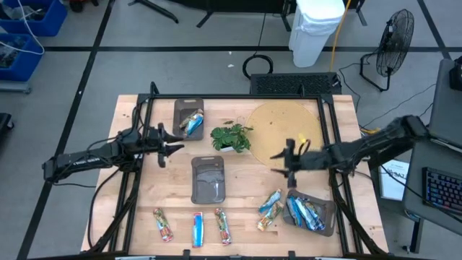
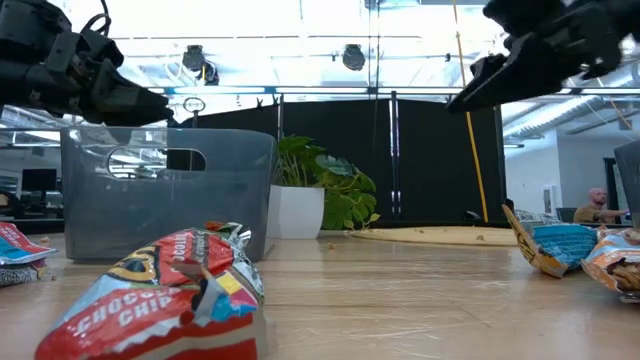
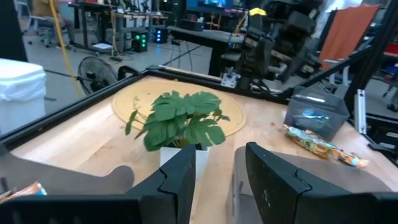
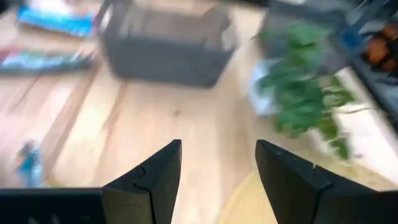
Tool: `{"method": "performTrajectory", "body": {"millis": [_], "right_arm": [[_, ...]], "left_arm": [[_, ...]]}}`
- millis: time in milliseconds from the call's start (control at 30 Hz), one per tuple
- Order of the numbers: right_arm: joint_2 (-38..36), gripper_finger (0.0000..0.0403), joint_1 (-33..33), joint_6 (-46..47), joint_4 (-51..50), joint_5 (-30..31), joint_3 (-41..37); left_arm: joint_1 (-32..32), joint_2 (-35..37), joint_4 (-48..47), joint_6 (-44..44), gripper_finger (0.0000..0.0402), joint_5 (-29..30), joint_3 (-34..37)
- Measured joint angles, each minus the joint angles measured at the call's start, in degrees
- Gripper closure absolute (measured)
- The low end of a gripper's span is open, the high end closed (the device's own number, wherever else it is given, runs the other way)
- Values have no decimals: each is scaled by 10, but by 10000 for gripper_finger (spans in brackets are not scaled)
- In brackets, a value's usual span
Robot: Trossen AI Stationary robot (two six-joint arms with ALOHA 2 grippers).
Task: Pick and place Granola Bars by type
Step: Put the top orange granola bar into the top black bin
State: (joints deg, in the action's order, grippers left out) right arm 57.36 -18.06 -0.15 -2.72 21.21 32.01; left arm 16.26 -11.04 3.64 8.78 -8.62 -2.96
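Observation:
Granola bars lie in several places. Two red-wrapped bars (image 1: 163,224) (image 1: 223,226) and a blue one (image 1: 197,229) lie along the near edge. A small cluster (image 1: 271,209) lies beside the near right tray (image 1: 326,225), which holds blue bars (image 1: 304,213). The far left tray (image 1: 180,108) holds a few bars (image 1: 191,123). The middle tray (image 1: 208,179) is bare. My left gripper (image 1: 171,144) hovers open and empty by the far left tray. My right gripper (image 1: 285,162) hovers open and empty above the table, right of the middle tray.
A small leafy plant in a white pot (image 1: 231,137) stands between the two grippers. A round tan mat (image 1: 285,126) lies at the far right. Black frame rails (image 1: 328,137) run along the table's sides. In the low view a red chocolate chip bar (image 2: 170,300) lies close to the camera.

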Motion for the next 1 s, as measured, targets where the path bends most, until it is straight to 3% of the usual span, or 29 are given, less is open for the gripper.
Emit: {"method": "performTrajectory", "body": {"millis": [200,400,533,767,1000], "right_arm": [[163,206,-81,88,-91,9,118],[274,206,-105,171,-113,-86,185],[309,206,-110,214,-125,-123,198],[326,206,-114,264,-120,-130,199],[361,206,-117,260,-99,-155,197]], "left_arm": [[-11,-1,0,4,259,-3,0],[-11,-1,0,5,259,-3,0],[-11,-1,0,6,259,-3,0],[-11,-2,0,4,259,-3,0],[-11,-2,0,4,259,-3,0]]}}
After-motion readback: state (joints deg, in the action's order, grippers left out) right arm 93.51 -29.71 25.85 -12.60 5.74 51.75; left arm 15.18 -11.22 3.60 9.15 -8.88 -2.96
